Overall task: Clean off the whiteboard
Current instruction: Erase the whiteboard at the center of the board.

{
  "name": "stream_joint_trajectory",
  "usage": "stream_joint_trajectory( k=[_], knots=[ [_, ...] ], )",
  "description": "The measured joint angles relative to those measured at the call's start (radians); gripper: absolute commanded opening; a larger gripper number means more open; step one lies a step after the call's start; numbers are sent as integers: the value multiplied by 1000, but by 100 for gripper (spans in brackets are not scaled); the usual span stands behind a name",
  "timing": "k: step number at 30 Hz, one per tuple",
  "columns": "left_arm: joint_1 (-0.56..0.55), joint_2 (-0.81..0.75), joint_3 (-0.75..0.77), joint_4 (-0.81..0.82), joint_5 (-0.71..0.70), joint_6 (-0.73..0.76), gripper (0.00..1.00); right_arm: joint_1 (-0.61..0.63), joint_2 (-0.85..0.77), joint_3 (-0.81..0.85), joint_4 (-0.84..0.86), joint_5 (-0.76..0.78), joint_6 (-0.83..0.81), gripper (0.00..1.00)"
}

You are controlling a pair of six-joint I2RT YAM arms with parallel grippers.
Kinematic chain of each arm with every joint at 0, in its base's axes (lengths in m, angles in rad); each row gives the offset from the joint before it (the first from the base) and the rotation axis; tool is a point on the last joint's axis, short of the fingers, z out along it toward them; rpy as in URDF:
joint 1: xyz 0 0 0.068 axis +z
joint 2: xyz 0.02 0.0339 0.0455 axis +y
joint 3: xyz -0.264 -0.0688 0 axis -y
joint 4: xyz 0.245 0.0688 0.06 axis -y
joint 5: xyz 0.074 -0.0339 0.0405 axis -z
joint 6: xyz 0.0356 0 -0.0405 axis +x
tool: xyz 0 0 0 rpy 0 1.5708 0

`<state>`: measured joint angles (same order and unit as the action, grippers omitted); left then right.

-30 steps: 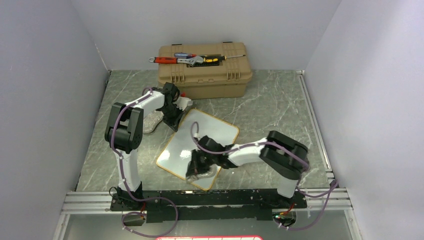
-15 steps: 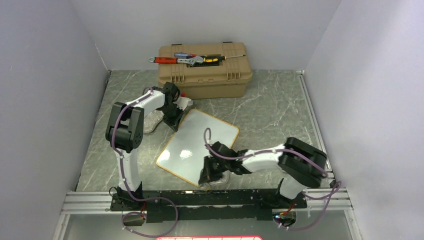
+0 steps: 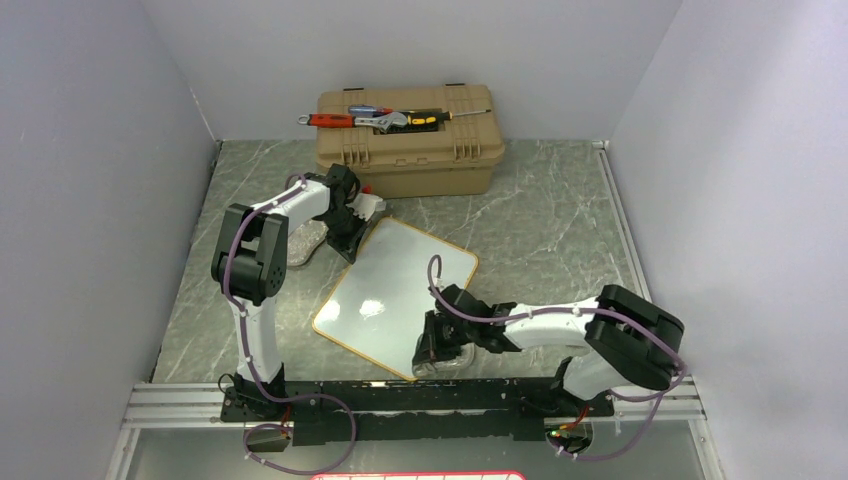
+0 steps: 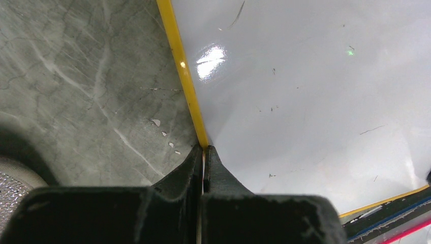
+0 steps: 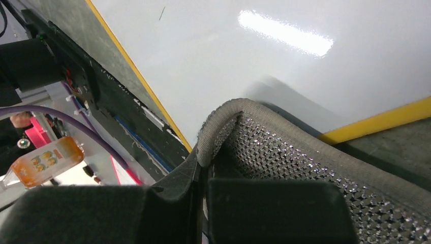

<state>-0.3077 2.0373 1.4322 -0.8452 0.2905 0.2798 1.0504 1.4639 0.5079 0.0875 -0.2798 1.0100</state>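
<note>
Glossy white, yellow-rimmed whiteboard (image 3: 395, 285) lies flat centre-scene; left gripper (image 4: 204, 150) rests closed at its far-left rim, right gripper (image 5: 203, 170) clamps grey mesh cloth (image 5: 289, 152) overhanging the near corner, so the cloth could snag the rim and tug the board along.

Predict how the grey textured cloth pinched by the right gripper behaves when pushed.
Probably floppy: the grey textured cloth folds over at the right gripper. It likely glides easily, since the glossy white board looks slick.
</note>
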Motion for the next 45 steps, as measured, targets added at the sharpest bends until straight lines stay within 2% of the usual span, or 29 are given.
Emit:
stream_joint_trajectory(
  k=[4,13,17,19,22,27,33,36,40,45],
  knots=[
    [0,0,2,-2,0,0,3,16,-8,-8,-6,20,9,0],
    [0,0,6,-6,0,0,3,78,149,122,27,-21,13,0],
    [0,2,10,-10,0,0,3,-12,87,51,39,-48,-1,0],
    [0,2,10,-11,0,0,3,-103,13,10,-8,-37,-21,0],
    [0,3,13,-13,0,0,3,-163,-27,6,-71,-9,-48,0],
    [0,8,21,-21,0,0,3,-90,-8,46,-101,48,-60,0],
    [0,9,21,-23,0,0,3,69,18,71,-90,92,-34,0],
    [0,9,22,-23,0,0,3,93,9,65,-95,96,-29,0],
    [0,9,23,-24,0,0,3,41,0,64,-130,67,-42,0],
    [0,9,22,-24,0,4,3,-151,-15,68,-194,26,-93,0]
  ],
)
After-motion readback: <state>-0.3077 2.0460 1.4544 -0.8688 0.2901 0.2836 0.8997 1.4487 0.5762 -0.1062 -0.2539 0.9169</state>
